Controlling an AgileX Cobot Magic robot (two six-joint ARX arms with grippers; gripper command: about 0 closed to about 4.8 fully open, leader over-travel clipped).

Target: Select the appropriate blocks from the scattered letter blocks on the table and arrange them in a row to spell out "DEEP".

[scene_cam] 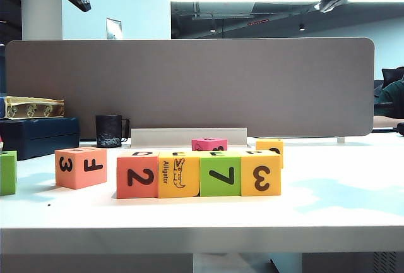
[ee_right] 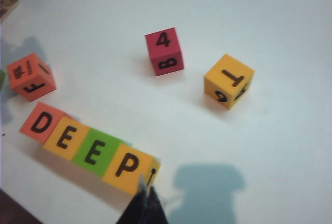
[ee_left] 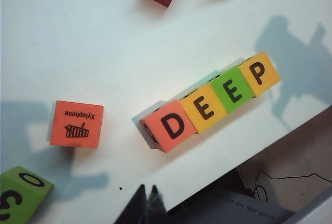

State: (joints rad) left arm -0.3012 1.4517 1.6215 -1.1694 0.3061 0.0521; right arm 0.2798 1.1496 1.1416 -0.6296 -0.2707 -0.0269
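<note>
While the row stands finished near the front edge of the table [scene_cam: 353,191], we note these things.

Row: we see four foam cubes touching side by side, and their tops read D, E, E, P in both wrist views.
Coral cube [scene_cam: 137,175]: it sits at the left end in the exterior view, with a black 2 on the front face and D on top.
Yellow alligator cube [scene_cam: 179,174]: it is second in the row; we read the word Alligator beside a small picture on its front, and E on top.
Green cube [scene_cam: 220,174]: it is third, with a black 7 in front and E on top.
Yellow cube [scene_cam: 261,174]: it closes the right end, with a 3 in front and P on top.
Spare coral cube [scene_cam: 80,167]: it stands apart to the left of the row, showing 3 and F.
Pink cube [scene_cam: 209,144]: it lies behind the row; we read 4 and B on it in the right wrist view.
Orange-yellow cube [scene_cam: 270,149]: it stands behind the row's right end, marked T.
Second green cube [scene_cam: 7,172]: it is cut off at the far left edge.
Left gripper [ee_left: 147,195]: we see its fingers pressed together, holding nothing, above the table's front edge just off the D end.
Right gripper [ee_right: 146,190]: we see its tips together and empty, high above the table.
</note>
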